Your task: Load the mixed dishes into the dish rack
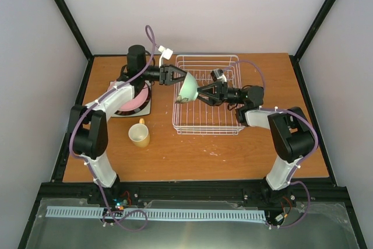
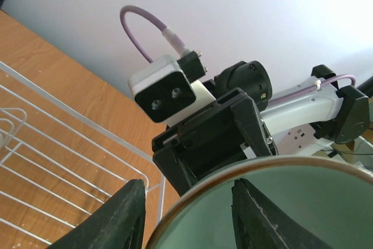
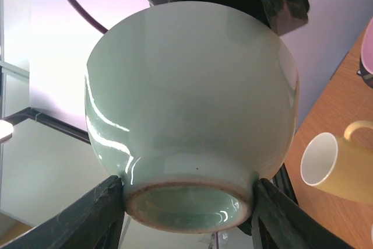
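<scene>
Right end effector clamped on one pale green bowl (image 1: 187, 88), held above the left side of the dish rack (image 1: 214, 119).
The rim is between the open fingers of the left end effector (image 1: 178, 80) and the foot ring is pinched by the right end effector (image 1: 202, 93). The glazed ceramic is judged stiff, breakable and slippery, so the rim wall is preferred.

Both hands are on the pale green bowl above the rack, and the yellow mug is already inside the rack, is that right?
No, the top view shows the yellow mug on the table, left of the dish rack, not inside it. Only the right hand holds the pale green bowl above the rack.
</scene>
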Available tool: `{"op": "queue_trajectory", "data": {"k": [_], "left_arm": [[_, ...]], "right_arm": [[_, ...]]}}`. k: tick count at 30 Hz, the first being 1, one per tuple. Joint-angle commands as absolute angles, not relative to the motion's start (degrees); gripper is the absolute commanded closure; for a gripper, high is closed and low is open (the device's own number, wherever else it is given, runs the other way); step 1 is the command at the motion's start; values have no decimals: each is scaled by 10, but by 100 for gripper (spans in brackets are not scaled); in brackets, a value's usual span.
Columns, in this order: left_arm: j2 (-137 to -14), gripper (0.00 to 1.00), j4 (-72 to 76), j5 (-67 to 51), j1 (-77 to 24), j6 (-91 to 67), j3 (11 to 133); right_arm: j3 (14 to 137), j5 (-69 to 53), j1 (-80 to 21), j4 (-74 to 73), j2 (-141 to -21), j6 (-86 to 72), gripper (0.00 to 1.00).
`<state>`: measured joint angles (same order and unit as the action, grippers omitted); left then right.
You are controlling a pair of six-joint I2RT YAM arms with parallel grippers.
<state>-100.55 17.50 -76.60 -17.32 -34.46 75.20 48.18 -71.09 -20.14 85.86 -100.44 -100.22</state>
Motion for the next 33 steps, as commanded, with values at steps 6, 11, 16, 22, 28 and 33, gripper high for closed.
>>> {"op": "queue_trajectory", "data": {"k": [6, 11, 16, 22, 28, 33], "left_arm": [[-1034, 58, 61, -733, -142, -250, 825], [-1046, 58, 15, -711, -123, -218, 853], [-1043, 58, -62, -672, -104, -166, 887], [-1018, 59, -88, -646, -80, -146, 893], [-983, 59, -151, -594, -52, -117, 902], [-964, 59, -255, -497, -46, -49, 952]], "right_arm": [[456, -723, -173, 960, -1020, -978, 97], [437, -735, -153, 960, -1027, -967, 97], [410, -751, -118, 952, -1017, -945, 97], [437, -739, -99, 489, -926, -617, 97], [637, -525, -106, -180, -865, -157, 97], [739, -367, -113, -355, -868, -85, 97]]}}
